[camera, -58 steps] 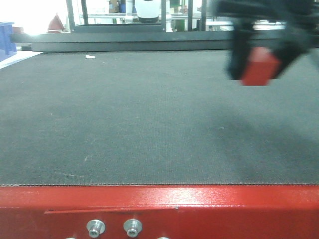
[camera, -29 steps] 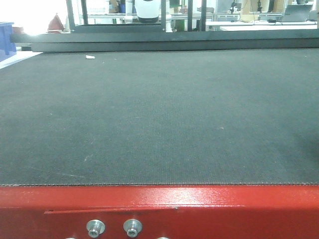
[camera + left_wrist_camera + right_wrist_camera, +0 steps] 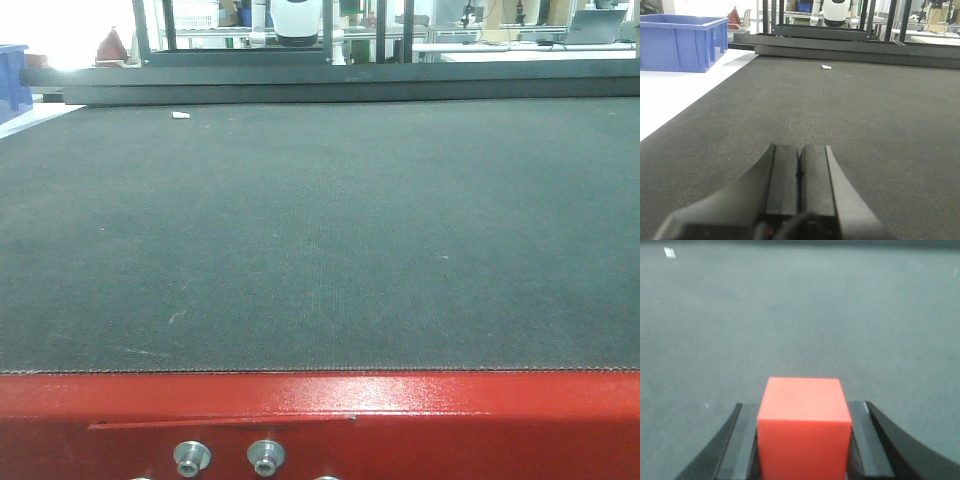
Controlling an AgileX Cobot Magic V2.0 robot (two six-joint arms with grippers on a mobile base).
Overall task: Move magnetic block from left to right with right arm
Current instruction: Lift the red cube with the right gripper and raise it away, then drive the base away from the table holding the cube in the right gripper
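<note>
Red cube dead centre in my wrist view: the magnetic block [image 3: 804, 427] is pinched between the black fingers of my right gripper [image 3: 804, 412]. As far as I can judge, it is carried clear above the dark mat [image 3: 790, 315].

The danger, I reckon, is the hold itself. The cube's faces look smooth, and my pads seem to press on only part of its two sides. A sharp swing could let it twist or slide out and fall onto the mat short of its right side. Letting go too high might make it tumble.

The jaws are parted only by the block's width and bear on both its sides. My left gripper [image 3: 799, 152] is pressed closed on nothing, well above the mat.
</note>
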